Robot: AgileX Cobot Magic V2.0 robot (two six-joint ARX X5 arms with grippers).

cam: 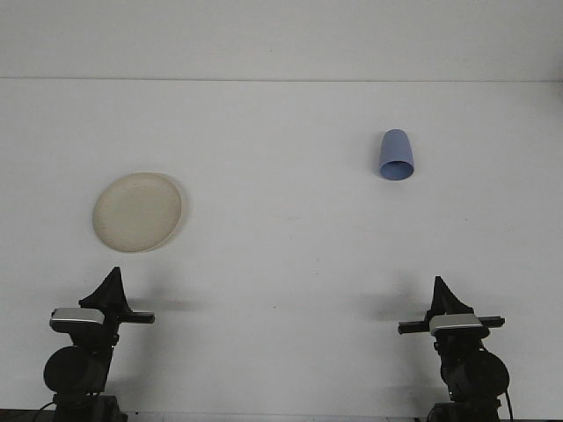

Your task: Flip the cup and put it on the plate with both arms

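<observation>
Nearest me, both arms sit low at the table's near edge, well apart. The left gripper (113,280) and the right gripper (439,287) are both closed and empty. Far right, the blue cup (396,155) lies on its side, long axis running away from me, open mouth facing my camera. Left, the cream plate (138,212) rests flat on the white table (281,246), below a pale wall.

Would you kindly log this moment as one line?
cup: on its side, far right | plate: empty, left | left gripper: parked, clear | right gripper: parked, clear
</observation>
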